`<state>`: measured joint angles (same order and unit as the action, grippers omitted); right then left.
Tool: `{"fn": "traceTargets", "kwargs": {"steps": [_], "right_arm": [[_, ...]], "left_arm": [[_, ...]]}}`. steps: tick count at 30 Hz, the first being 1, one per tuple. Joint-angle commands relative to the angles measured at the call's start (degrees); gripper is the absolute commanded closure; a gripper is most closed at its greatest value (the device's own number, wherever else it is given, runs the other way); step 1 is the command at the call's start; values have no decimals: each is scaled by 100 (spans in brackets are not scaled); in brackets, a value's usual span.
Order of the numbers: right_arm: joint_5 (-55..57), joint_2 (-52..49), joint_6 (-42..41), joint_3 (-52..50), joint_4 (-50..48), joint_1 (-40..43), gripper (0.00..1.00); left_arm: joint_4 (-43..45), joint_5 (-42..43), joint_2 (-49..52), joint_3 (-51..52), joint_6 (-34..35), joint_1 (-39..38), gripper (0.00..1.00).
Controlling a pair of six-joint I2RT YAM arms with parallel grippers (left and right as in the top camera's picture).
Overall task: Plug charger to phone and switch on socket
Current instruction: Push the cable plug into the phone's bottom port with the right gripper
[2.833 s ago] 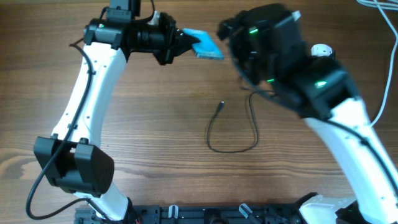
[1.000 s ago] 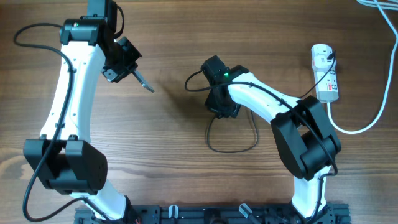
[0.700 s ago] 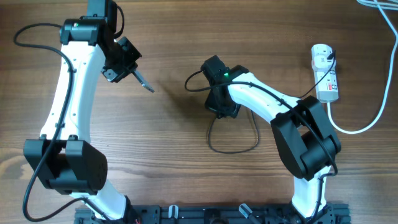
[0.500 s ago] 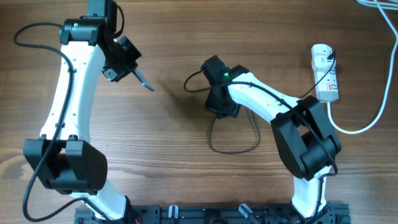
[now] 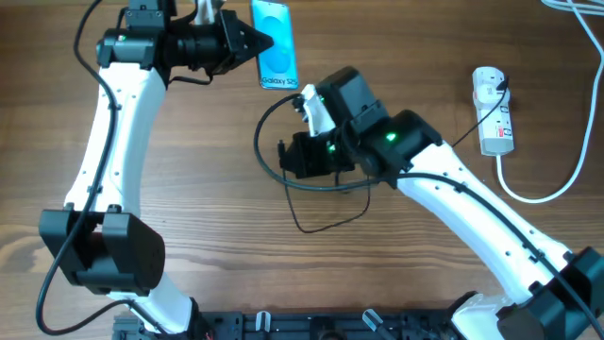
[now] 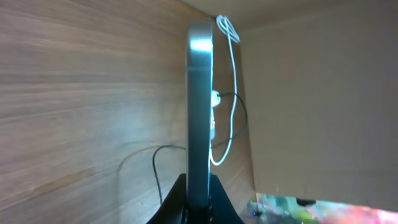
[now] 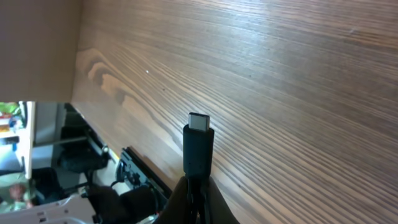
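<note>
**Lining up the plug-in, nothing mated yet**

We're holding the phone (image 5: 275, 42) edge-on in the left gripper (image 6: 198, 198), clamped firmly, up at the far side. The right gripper (image 7: 198, 193) is pinching the charger (image 7: 199, 146) by its connector, tip pointing free. Next we're needing careful port alignment. The socket (image 5: 494, 111) is sitting well apart on the right, for afterwards.

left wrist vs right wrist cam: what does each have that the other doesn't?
Left wrist only: the phone seen edge-on, clamped in the left gripper, with a white cord behind it. Right wrist only: the charger connector tip, bare and pinched in the right gripper. Both: the wooden table. Neither shows phone and tip together.
</note>
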<state>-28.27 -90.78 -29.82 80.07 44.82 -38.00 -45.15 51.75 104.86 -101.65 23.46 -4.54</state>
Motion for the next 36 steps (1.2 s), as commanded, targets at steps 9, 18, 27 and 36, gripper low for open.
{"fn": "traceTargets", "kwargs": {"steps": [9,18,27,36], "right_arm": [[879,367,-264,382,-164,-57,96],[1526,365,-479,382,-282,-57,96],[1217,363,-612,382,-409,-57,96],[1193,363,-726,382,-461,-57,96]], "left_arm": [[-525,361,-4,-55,-662,-212,96],[-656,595,-4,-55,-658,-212,96],[-634,555,-4,-55,-682,-212,96],[-525,549,-4,-55,-680,-212,96]]}}
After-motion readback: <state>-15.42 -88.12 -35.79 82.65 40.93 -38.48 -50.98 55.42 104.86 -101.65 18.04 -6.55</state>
